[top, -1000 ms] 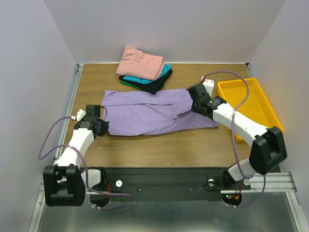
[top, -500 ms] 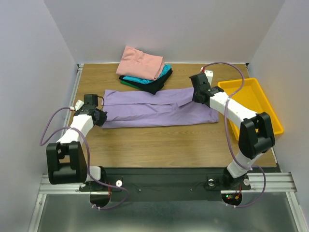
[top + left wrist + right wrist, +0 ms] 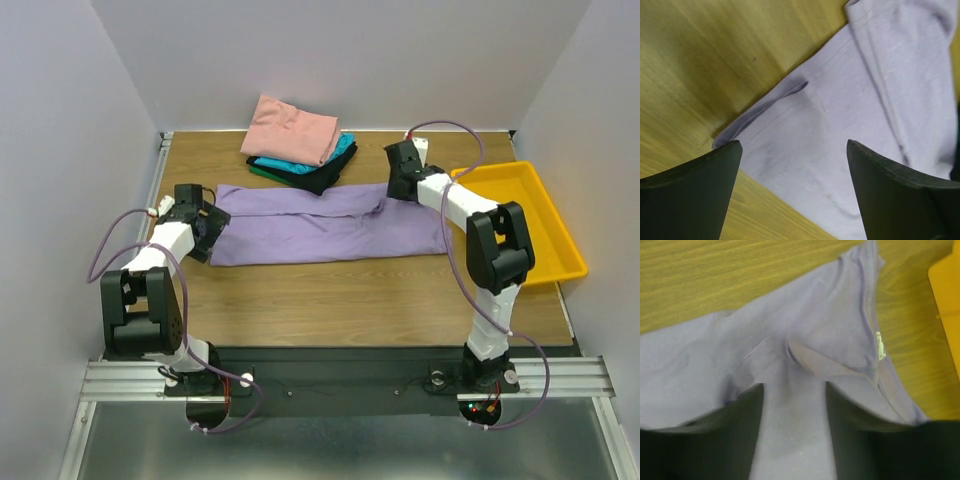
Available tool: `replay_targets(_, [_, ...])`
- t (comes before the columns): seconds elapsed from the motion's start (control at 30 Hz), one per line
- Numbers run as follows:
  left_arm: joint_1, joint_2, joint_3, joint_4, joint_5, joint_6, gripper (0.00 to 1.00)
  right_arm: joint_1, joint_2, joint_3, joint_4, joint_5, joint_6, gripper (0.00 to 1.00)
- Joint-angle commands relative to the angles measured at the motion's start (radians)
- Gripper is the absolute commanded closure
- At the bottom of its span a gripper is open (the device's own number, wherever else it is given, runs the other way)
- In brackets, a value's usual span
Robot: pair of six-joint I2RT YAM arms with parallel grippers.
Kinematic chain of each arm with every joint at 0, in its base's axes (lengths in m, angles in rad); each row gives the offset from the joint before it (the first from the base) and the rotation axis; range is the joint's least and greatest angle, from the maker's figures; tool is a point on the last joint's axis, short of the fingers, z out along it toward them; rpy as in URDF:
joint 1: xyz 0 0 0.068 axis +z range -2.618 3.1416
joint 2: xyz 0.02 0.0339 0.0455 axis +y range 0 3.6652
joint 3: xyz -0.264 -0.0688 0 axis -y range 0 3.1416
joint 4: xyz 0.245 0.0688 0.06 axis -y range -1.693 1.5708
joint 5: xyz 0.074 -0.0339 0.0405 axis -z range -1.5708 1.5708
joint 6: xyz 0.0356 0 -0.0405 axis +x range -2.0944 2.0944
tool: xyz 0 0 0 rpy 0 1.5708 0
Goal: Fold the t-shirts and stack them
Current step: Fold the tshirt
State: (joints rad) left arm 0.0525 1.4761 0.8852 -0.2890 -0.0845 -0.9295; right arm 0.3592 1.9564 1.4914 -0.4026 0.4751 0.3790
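The light purple t-shirt (image 3: 320, 225) lies as a long folded band across the middle of the table. My left gripper (image 3: 207, 228) hangs over its left end. In the left wrist view its fingers (image 3: 700, 190) are spread wide, with purple cloth (image 3: 840, 100) lying flat below and nothing between them. My right gripper (image 3: 398, 185) sits at the shirt's back right end. In the right wrist view its jaws (image 3: 794, 390) stand apart with the cloth (image 3: 815, 315) lying below them, and the white tag (image 3: 880, 345) shows near the collar. Folded salmon-pink (image 3: 293, 128), teal (image 3: 343, 150), black (image 3: 315, 178) and green (image 3: 258, 170) shirts are stacked at the back.
A yellow plastic tray (image 3: 520, 215) stands at the right, just beyond the right arm; its corner shows in the right wrist view (image 3: 947, 295). Bare wooden table (image 3: 350, 300) stretches in front of the purple shirt. White walls close in the back and sides.
Both grippers shifted the shirt's cloth toward the back. Both then opened and let the cloth go.
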Motion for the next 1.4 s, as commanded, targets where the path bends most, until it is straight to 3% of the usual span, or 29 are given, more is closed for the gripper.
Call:
replay_targets(0.0, [0.007,-0.014,0.113,-0.025,-0.023,0.046,0.02,-0.011,0.003,0.079,0.048,-0.016,-0.005,0.32])
replay_targets(0.07, [0.007,-0.037,0.138,-0.041,-0.027,0.05,0.02,-0.011,-0.02,0.064,0.05,-0.041,0.0,0.24])
replay_targets(0.37, [0.003,-0.146,0.07,0.085,0.074,0.075,0.01,-0.009,-0.195,-0.14,0.056,-0.318,0.043,0.09])
replay_targets(0.57, [-0.045,-0.014,0.109,0.126,0.18,0.124,0.02,-0.011,-0.206,-0.272,0.084,-0.337,0.116,0.01])
replay_targets(0.73, [-0.097,0.151,0.118,0.136,0.239,0.161,0.02,-0.011,-0.182,-0.319,0.097,-0.319,0.175,0.0])
replay_targets(1.03, [-0.135,0.171,-0.087,0.168,0.247,0.164,0.02,-0.031,-0.085,-0.275,0.123,-0.25,0.17,0.0])
replay_targets(1.17, [-0.161,0.06,-0.221,0.166,0.262,0.129,0.02,-0.057,0.001,-0.201,0.136,-0.256,0.092,0.0])
replay_targets(1.37, [-0.284,-0.108,-0.416,0.159,0.298,0.012,0.02,-0.101,0.104,-0.094,0.156,-0.3,-0.014,0.01])
